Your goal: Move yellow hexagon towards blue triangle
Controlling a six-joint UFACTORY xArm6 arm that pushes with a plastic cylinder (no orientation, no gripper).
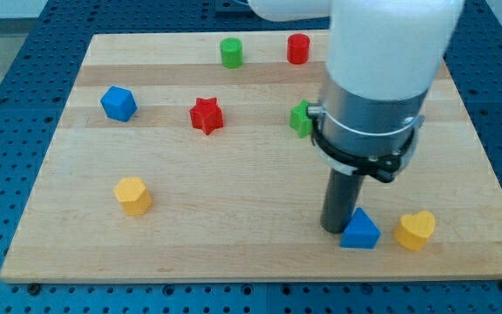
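The yellow hexagon (133, 194) sits at the view's lower left on the wooden board (234, 244). The blue triangle (360, 230) sits at the view's lower right. My rod comes down from the arm's white and grey body, and my tip (335, 228) rests on the board touching the triangle's left side. The tip is far to the right of the yellow hexagon.
A yellow heart (416, 229) lies just right of the blue triangle. A blue cube-like block (118, 103), a red star (206, 115), a green cylinder (231, 52) and a red cylinder (298, 49) stand further up. A green block (300, 119) is partly hidden behind the arm.
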